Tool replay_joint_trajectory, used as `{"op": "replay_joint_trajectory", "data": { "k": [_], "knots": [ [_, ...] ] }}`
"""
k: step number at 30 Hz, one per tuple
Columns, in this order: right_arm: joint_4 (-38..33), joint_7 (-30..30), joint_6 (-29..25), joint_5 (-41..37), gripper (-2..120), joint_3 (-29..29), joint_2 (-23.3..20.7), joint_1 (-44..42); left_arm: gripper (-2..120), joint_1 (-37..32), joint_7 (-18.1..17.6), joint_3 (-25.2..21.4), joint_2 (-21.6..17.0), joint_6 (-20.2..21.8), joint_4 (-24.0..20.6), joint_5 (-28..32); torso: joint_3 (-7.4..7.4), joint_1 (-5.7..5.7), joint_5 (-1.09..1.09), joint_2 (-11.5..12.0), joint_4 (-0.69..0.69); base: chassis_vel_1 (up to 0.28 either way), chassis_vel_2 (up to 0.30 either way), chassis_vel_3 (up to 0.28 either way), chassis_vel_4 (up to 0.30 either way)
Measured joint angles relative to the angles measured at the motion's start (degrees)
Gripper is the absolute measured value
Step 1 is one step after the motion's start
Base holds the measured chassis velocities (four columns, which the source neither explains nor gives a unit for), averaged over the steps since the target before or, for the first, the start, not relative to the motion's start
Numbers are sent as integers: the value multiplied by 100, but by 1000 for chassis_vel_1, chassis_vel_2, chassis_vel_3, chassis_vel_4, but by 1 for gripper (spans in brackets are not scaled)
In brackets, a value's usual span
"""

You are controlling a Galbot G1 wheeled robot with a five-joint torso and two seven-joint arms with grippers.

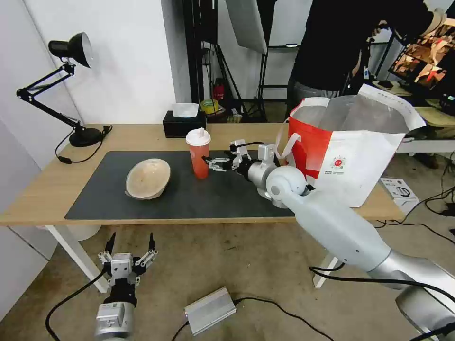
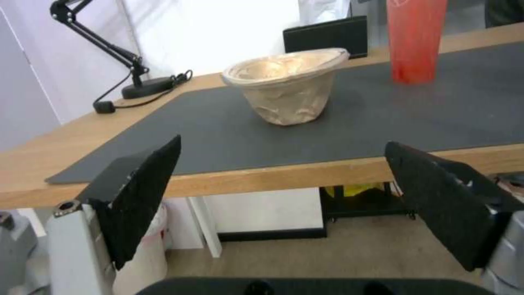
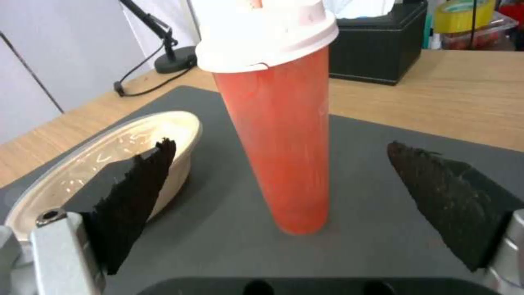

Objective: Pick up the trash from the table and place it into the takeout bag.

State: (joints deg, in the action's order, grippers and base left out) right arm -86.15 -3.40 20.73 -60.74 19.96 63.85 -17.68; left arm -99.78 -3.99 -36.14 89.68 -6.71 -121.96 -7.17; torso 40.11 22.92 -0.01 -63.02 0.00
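Note:
A tall red translucent cup (image 1: 197,152) with a white lid stands upright on the dark mat (image 1: 227,196) of the table (image 1: 42,189). My right gripper (image 1: 212,164) is open just to the cup's right, at mid-height. In the right wrist view the cup (image 3: 278,139) stands between the spread fingers (image 3: 136,192), apart from both. The shallow beige bowl (image 1: 148,178) rests tilted on the mat to the cup's left. At the table's right end stands the white and red takeout bag (image 1: 350,151), mouth open. My left gripper (image 1: 131,246) is held open just in front of the table's front edge, facing the bowl (image 2: 284,86).
A black desk lamp (image 1: 71,52) stands at the table's back left corner, its cord trailing on the wood. The black tissue box (image 1: 184,124) sits behind the cup. A grey box (image 1: 210,310) and cables lie on the floor. A person stands behind the bag.

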Motion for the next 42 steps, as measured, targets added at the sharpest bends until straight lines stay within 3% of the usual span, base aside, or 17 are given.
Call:
{"op": "replay_joint_trajectory", "data": {
  "k": [42],
  "knots": [
    [1265, 204, -213, 588, 99, 652, 664, 562, 100, 128, -4, -16, 100, -153, 169, 17, 0, 0, 1, -1, 0, 0, 0, 0, 0]
  ]
}}
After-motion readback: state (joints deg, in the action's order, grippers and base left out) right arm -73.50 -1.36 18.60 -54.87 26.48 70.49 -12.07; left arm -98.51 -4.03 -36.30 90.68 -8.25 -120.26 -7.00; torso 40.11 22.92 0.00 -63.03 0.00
